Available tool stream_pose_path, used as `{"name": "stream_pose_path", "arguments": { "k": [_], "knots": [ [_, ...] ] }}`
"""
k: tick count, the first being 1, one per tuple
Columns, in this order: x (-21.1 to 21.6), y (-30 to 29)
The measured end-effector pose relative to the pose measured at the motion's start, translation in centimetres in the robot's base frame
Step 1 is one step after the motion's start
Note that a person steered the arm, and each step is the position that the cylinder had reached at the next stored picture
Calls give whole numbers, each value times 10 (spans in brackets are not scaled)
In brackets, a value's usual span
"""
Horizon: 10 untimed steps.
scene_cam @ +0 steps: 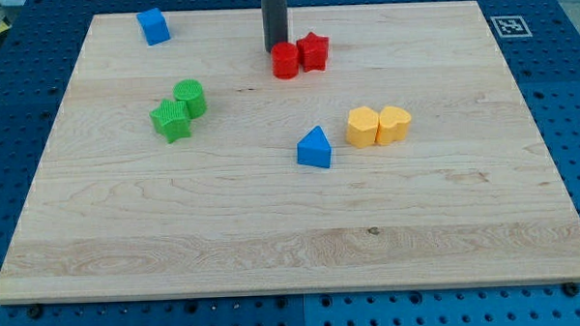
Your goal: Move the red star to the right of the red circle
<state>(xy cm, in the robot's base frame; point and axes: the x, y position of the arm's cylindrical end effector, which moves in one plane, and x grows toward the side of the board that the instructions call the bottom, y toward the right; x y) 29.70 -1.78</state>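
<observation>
The red star (313,51) sits near the view's top centre, touching the right side of the red circle (285,61). My dark rod comes down from the view's top edge and my tip (276,49) rests just above and to the left of the red circle, close against it. The star lies to the right of my tip, with the circle's upper edge between them.
A blue block (154,26) lies at the top left. A green circle (189,96) and a green star (171,120) touch at the left. A blue triangle (315,149) sits at the centre. Two yellow blocks (362,127) (395,123) touch to its right. A marker tag (510,26) sits on the blue pegboard table just past the wooden board's top right corner.
</observation>
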Motion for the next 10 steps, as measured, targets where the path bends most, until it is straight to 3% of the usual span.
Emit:
{"name": "stream_pose_path", "arguments": {
  "k": [2, 3, 4, 6, 9, 10],
  "knots": [
    [1, 0],
    [-29, 1],
    [-40, 37],
    [3, 38],
    [7, 40],
    [3, 87]
  ]
}}
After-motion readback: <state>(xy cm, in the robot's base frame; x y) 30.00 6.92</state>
